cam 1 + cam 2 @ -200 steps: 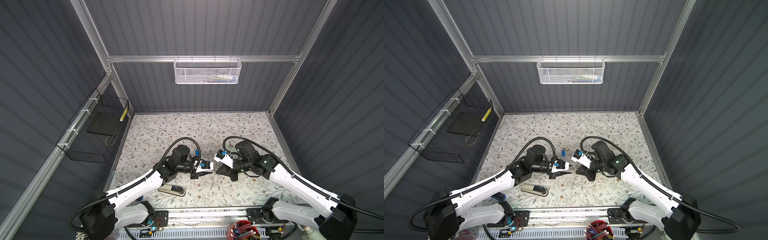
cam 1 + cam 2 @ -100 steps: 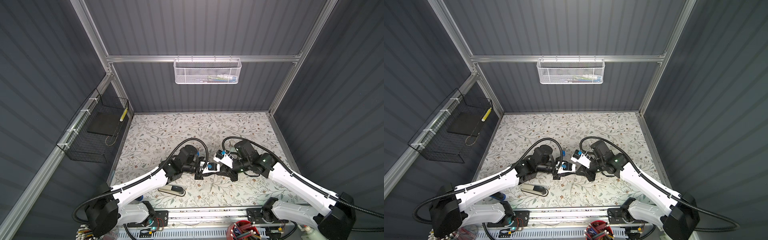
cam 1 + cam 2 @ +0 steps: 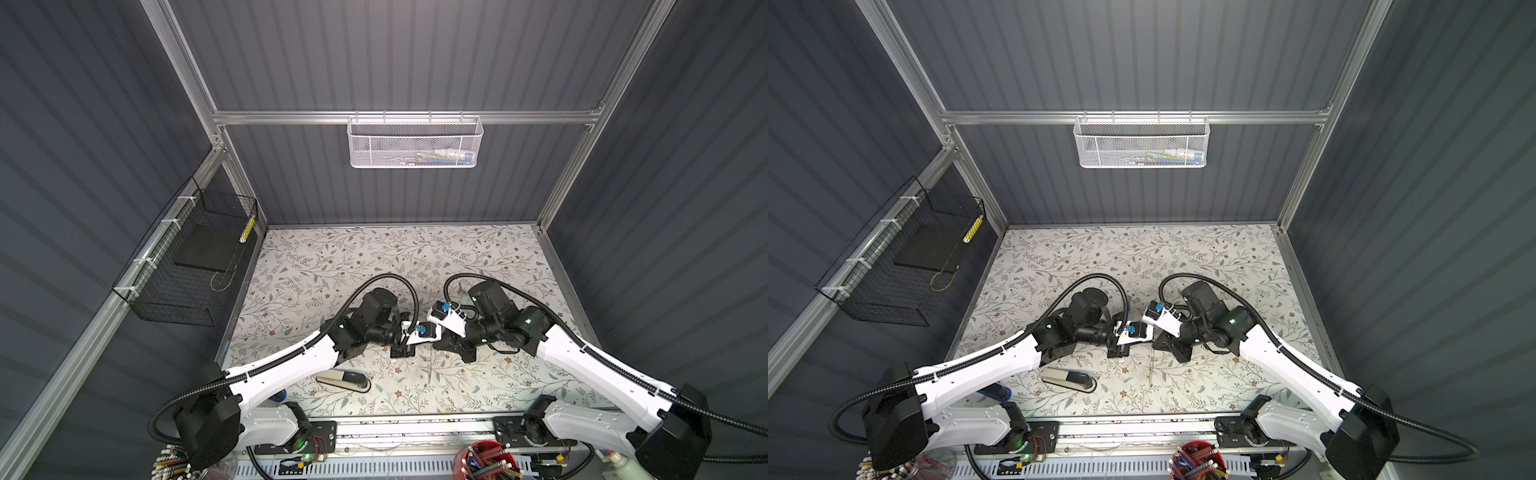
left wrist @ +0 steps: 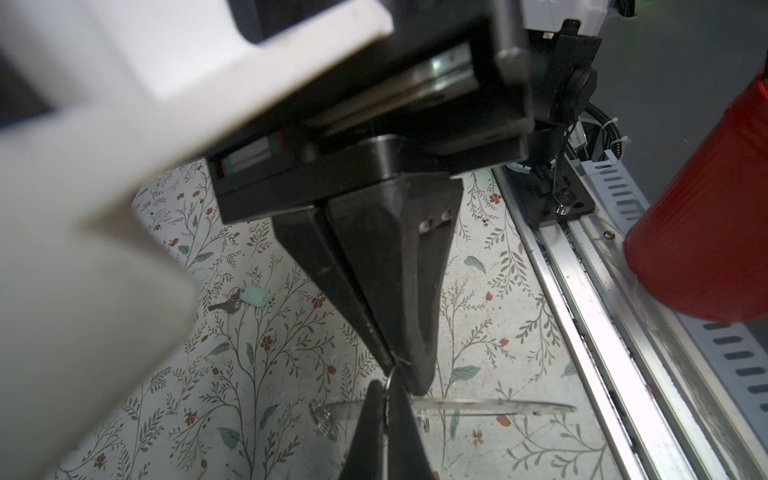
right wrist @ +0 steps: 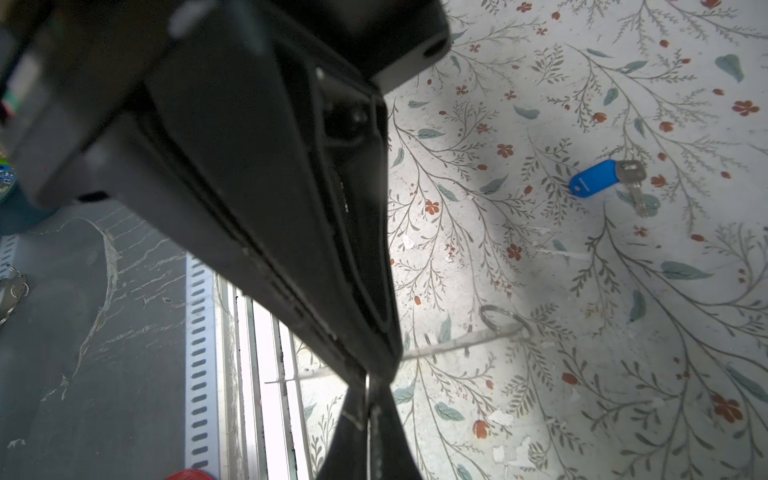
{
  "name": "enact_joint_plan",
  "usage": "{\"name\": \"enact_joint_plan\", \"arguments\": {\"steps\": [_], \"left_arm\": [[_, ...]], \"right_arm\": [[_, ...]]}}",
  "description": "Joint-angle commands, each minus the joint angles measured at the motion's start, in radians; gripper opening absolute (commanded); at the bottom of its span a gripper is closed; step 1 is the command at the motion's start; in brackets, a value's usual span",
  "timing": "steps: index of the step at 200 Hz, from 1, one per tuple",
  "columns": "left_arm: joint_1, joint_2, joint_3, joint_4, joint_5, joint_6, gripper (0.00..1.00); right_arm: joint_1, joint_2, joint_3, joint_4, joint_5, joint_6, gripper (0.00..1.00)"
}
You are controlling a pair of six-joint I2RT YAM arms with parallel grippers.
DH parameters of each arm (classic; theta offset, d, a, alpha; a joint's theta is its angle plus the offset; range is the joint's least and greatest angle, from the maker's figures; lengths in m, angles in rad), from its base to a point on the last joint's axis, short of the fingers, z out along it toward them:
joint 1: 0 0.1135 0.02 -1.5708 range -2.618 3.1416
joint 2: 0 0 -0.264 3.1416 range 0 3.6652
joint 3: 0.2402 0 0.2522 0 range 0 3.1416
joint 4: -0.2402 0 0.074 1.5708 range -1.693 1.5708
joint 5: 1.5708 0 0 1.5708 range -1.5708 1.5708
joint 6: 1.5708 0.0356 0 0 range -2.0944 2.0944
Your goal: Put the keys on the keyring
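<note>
My left gripper (image 4: 387,388) and right gripper (image 5: 368,380) meet tip to tip above the middle front of the mat, in both top views too (image 3: 424,345) (image 3: 1147,347). The keyring (image 4: 389,376) is a thin grey metal ring seen edge-on. It is pinched between my shut left fingers and reaches up into the right gripper's shut tips. It shows as a bright sliver (image 5: 368,395) between the right fingers. One key with a mint-green tag (image 4: 255,297) lies flat on the mat. The other key, with a blue tag (image 5: 592,178), lies apart from it.
A long thin pale strip (image 4: 478,406) with a small wire loop (image 5: 505,320) is held up in the air at the fingertips. A grey-and-black stapler (image 3: 344,381) sits front left. A red pencil cup (image 3: 486,461) stands beyond the front rail (image 3: 415,419). Wire baskets (image 3: 187,266) (image 3: 415,141) hang on the walls.
My left arm has swung right until its tip met the right gripper. Its jaws have closed on the keyring. The right arm has hardly moved.
</note>
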Motion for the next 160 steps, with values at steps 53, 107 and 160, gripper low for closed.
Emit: {"name": "enact_joint_plan", "arguments": {"steps": [53,107,160], "left_arm": [[-0.010,-0.071,-0.227,0.444,0.004,-0.363,0.00],[-0.009,-0.110,-0.331,0.677,-0.075,-0.473,0.00],[-0.008,-0.038,-0.400,0.963,-0.077,-0.540,0.00]], "right_arm": [[-0.005,-0.240,-0.123,0.199,0.127,0.028,0.40],[-0.005,-0.323,-0.224,0.360,0.144,0.141,0.49],[-0.005,-0.400,-0.308,0.447,0.158,0.213,0.50]]}}
